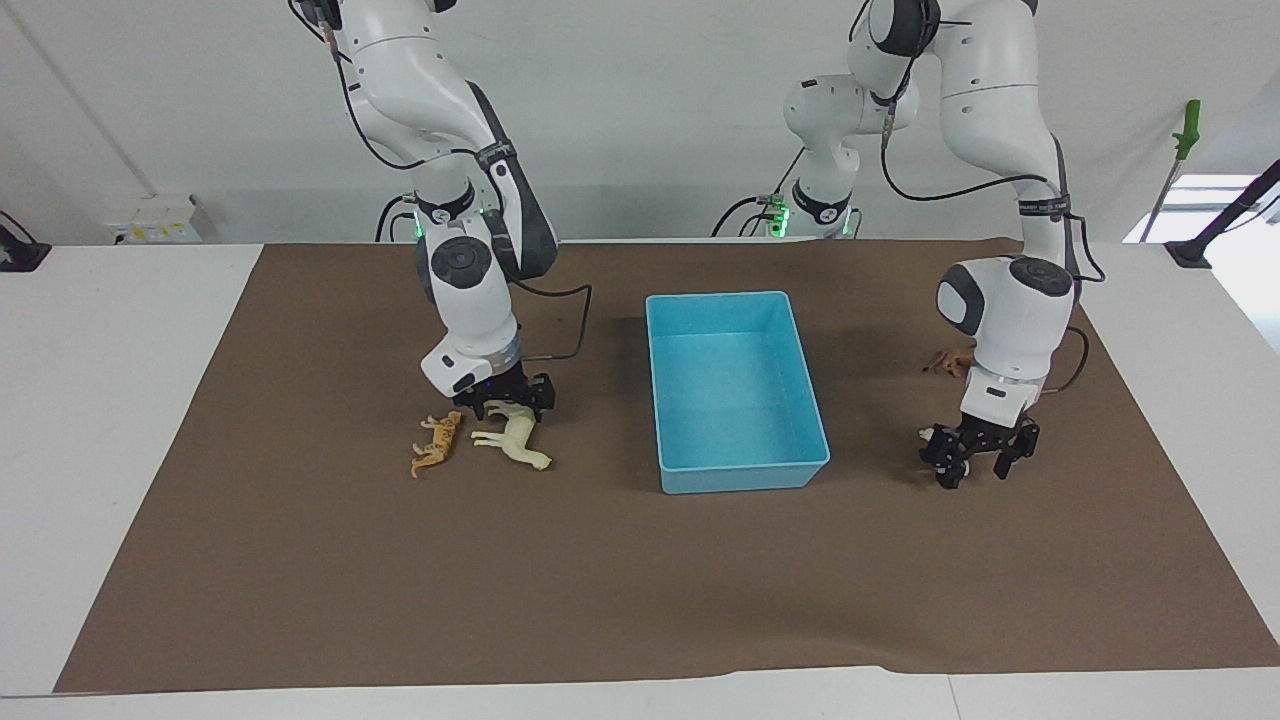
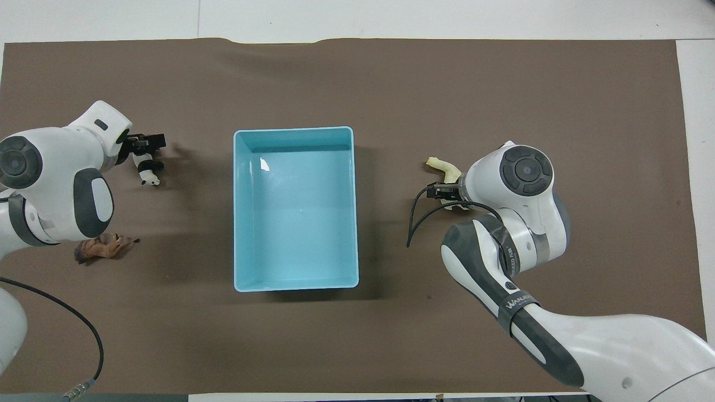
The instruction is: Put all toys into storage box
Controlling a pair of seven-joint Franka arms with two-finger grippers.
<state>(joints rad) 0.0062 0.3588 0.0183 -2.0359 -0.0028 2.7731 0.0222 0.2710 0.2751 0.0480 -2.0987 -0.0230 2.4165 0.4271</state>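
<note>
while the box [image 1: 735, 390] sits empty | all four toys on surface | right tool [image 1: 503, 398] down at horse [image 1: 515, 436], left tool [image 1: 978, 452] at panda [image 2: 148, 172]; fingers' state: both open

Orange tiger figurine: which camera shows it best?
The facing view. There the tiger lies in plain sight on the brown mat, beside the cream horse under the right pincer. In the overhead view the right arm hides it completely.
</note>
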